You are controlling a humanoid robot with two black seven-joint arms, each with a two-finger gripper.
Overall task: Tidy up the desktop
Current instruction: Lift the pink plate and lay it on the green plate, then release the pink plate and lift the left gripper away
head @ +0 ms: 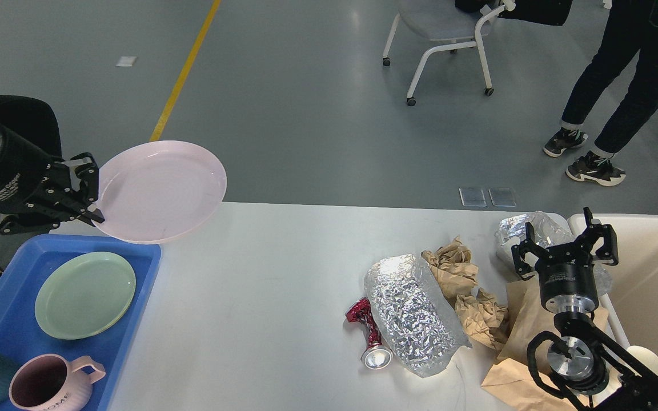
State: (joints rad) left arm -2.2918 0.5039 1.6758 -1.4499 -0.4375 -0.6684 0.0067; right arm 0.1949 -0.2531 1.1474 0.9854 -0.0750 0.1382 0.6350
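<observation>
White bench (283, 274): left claw (90, 191) clamped on pink plate (160, 191) rim above blue tray (135, 319). Keep plate level; lower onto green plate (85, 295). Right claw (566, 242) spread, idle.

The worktop (260, 274) is smooth matt white; a glossy pink plate (160, 191); crinkled shiny foil (412, 314); rough crumpled brown paper (466, 285); a metal can (370, 337).

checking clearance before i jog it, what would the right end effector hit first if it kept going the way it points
The right end effector, open, points away from the robot. First in line looks like the crumpled foil bag just beyond it near the desktop edge, though depth is unclear.
</observation>
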